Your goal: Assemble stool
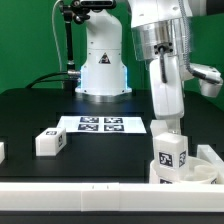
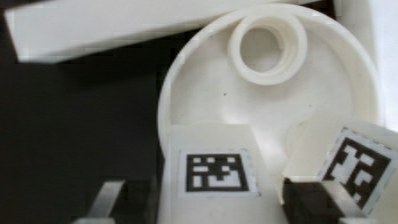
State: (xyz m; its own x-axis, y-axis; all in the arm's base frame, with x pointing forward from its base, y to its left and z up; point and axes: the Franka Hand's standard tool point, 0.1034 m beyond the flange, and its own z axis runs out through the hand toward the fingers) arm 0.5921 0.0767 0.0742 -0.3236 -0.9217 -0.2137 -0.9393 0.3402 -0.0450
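Note:
The white round seat (image 2: 214, 100) lies flat, its raised ring hole (image 2: 276, 50) showing. In the exterior view the seat (image 1: 203, 173) sits in the front corner at the exterior view's right, against the rails. My gripper (image 1: 172, 132) comes straight down over it and is shut on an upright white leg (image 1: 170, 153) with a marker tag. In the wrist view that leg (image 2: 219, 165) stands on the seat between my dark finger pads (image 2: 306, 195), with the gripper (image 2: 217, 203) closed around it. A second tagged leg (image 2: 365, 165) stands beside it. A loose leg (image 1: 50, 141) lies on the table at the left.
The marker board (image 1: 100, 124) lies mid-table in front of the robot base (image 1: 103, 70). A white border rail (image 1: 90, 190) runs along the front edge and another (image 2: 89, 35) passes beside the seat. A white part (image 1: 2, 150) shows at the far left edge.

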